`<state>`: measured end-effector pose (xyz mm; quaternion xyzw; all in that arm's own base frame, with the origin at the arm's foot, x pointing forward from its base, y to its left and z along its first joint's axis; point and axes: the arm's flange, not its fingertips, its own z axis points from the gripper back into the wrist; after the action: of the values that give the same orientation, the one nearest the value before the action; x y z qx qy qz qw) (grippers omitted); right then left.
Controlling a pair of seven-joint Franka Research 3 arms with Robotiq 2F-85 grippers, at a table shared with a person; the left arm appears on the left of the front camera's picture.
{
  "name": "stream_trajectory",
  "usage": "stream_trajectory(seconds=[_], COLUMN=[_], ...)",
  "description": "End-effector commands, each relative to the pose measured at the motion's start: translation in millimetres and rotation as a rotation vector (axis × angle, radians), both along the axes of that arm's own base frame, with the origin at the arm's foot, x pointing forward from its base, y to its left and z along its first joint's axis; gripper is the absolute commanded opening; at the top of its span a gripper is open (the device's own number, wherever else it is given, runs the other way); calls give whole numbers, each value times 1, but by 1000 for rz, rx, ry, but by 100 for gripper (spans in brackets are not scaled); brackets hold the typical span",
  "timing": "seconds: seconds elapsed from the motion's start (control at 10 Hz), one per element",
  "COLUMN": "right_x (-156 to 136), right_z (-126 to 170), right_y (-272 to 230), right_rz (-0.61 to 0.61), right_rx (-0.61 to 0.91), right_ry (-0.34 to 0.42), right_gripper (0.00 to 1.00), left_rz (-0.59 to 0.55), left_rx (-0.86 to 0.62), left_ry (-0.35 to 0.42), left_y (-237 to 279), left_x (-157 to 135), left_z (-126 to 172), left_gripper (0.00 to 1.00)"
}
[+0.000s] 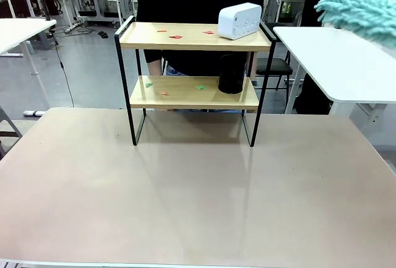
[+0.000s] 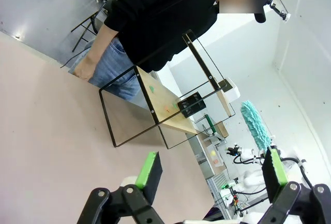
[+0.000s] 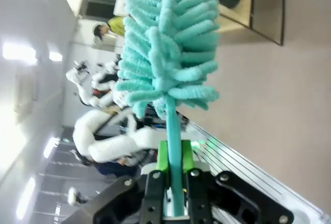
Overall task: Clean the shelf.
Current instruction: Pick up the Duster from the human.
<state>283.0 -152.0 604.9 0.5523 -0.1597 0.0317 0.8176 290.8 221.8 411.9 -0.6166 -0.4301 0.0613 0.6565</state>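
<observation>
While your right gripper (image 3: 175, 158) pinches the fluffy teal duster (image 3: 168, 48) by its handle, your left gripper (image 2: 212, 169) gapes wide, facing the black-framed two-tier wooden shelf (image 1: 182, 96).

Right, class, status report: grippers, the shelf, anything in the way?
Left gripper open, empty. Right gripper shut on teal duster. Shelf littered with coloured scraps, both boards. White box on top, black cylinder below, in the way.

A beige worktop (image 1: 185, 206) spans the foreground. Beyond it are a grey floor (image 1: 86, 64), white tables (image 1: 340, 57) and a black chair (image 1: 272, 67), all evenly lit.
</observation>
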Motion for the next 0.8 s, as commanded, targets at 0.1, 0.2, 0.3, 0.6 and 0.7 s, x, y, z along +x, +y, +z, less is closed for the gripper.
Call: stream_trajectory(seconds=[0.1,0.2,0.3,0.6,0.7], right_x=[-45,-44,-40,-49,-49], right_z=[-25,-38,-49,-36,-36], right_y=[-5,-3,-1,-3,-3], right_rz=[140,138,127,135,135], right_rx=[-123,-153,-161,-144,-144], right_ry=[-12,-4,-10,19,19], right_gripper=[0,0,0,0,0], left_rz=[-7,-7,-7,-7,-7], left_rx=[11,11,11,11,11], left_ry=[-22,-22,-22,-22,-22], left_y=[-4,-4,-4,-4,-4], left_x=[-4,-4,-4,-4,-4], left_z=[0,0,0,0,0], left_gripper=[100,100,100,100,100])
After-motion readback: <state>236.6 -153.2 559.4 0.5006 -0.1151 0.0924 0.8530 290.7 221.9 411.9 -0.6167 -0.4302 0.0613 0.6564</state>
